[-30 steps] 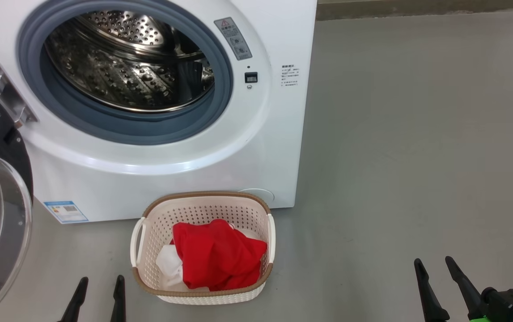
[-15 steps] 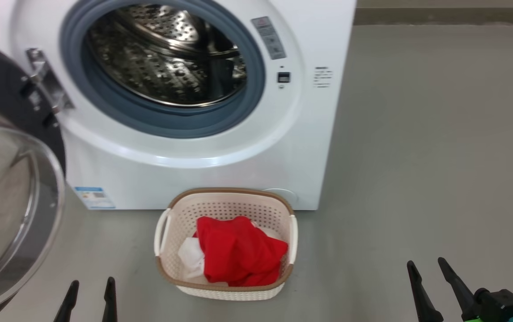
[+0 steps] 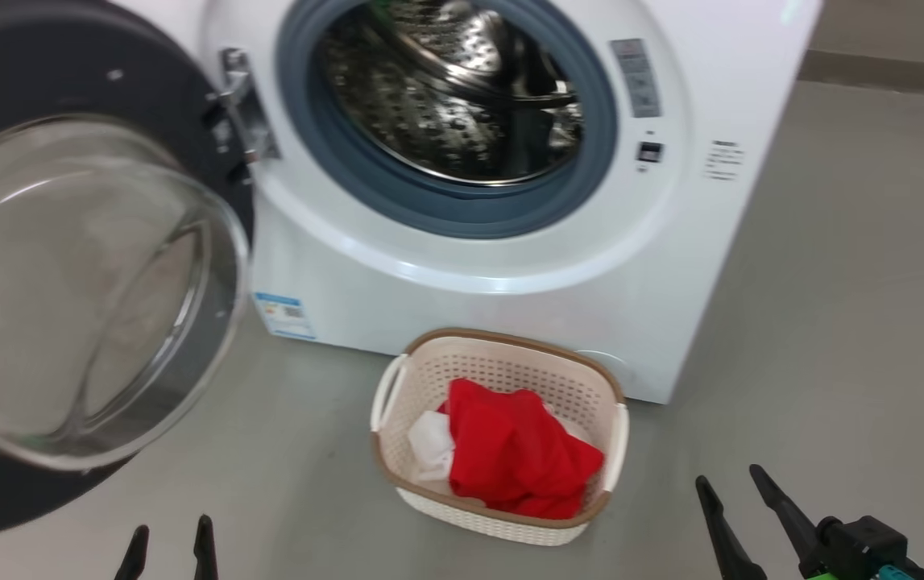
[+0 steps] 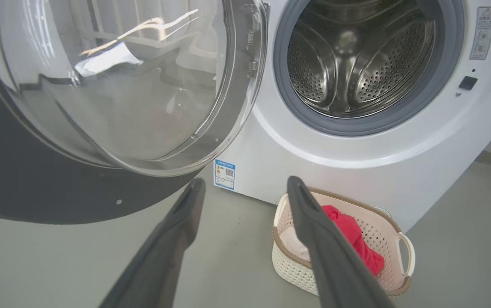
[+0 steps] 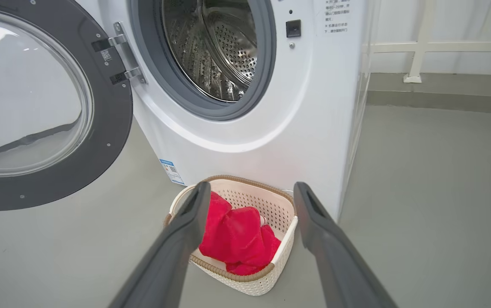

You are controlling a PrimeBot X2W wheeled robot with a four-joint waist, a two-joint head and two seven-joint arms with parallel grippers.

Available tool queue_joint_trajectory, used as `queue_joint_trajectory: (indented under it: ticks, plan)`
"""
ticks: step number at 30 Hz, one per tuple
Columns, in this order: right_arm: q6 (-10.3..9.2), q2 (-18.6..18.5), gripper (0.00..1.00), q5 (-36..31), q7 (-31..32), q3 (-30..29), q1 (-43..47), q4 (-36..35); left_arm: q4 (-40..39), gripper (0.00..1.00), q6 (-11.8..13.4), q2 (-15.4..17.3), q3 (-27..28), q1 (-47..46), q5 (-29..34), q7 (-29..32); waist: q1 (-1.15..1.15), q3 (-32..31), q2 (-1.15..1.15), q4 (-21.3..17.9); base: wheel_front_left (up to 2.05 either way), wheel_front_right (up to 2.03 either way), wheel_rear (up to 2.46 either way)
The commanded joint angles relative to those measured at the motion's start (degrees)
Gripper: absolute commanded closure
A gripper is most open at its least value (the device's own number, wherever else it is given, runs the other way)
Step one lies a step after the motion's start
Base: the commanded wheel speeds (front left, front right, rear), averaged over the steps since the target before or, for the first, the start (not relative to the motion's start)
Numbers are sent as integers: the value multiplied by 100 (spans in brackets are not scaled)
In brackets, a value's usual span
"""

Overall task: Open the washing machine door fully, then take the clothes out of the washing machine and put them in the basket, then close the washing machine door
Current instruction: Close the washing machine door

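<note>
Looking down, you see the clothes [image 3: 518, 459] heaped in the basket [image 3: 502, 525], on the floor [image 3: 832, 322] just in front of the washing machine [image 3: 494, 322]. The washing machine door [image 3: 83, 282] stands swung open at left. Nearer you, the left gripper [image 3: 172, 525] and right gripper [image 3: 727, 474] hang with jaws spread wide, holding nothing.

From the head, looking forward and down onto the washing machine [image 3: 510, 274], washing machine door [image 3: 83, 290] left, basket [image 3: 510, 370] near. From the left wrist, low, close under that door, toward the drum [image 4: 348, 64]. From the right wrist, low, farther right, toward the basket. Shared: door, drum, basket.
</note>
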Motion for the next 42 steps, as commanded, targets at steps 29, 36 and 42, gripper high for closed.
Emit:
queue_joint_trajectory:
  ticks: [29,36,42]
  plan:
    - [37,-184,0,223,-38,1148,-824,185,-679,0,651,47,103,465,-554,-29,0,-70,0,1005,0,0,0]
    - [37,-168,0,226,-38,1112,-770,172,-812,76,564,47,145,392,-661,-29,0,-83,0,990,0,0,0]
    - [37,-159,0,182,-38,990,-706,139,-1574,100,357,47,707,-62,-526,-29,0,-2,0,992,0,0,0]
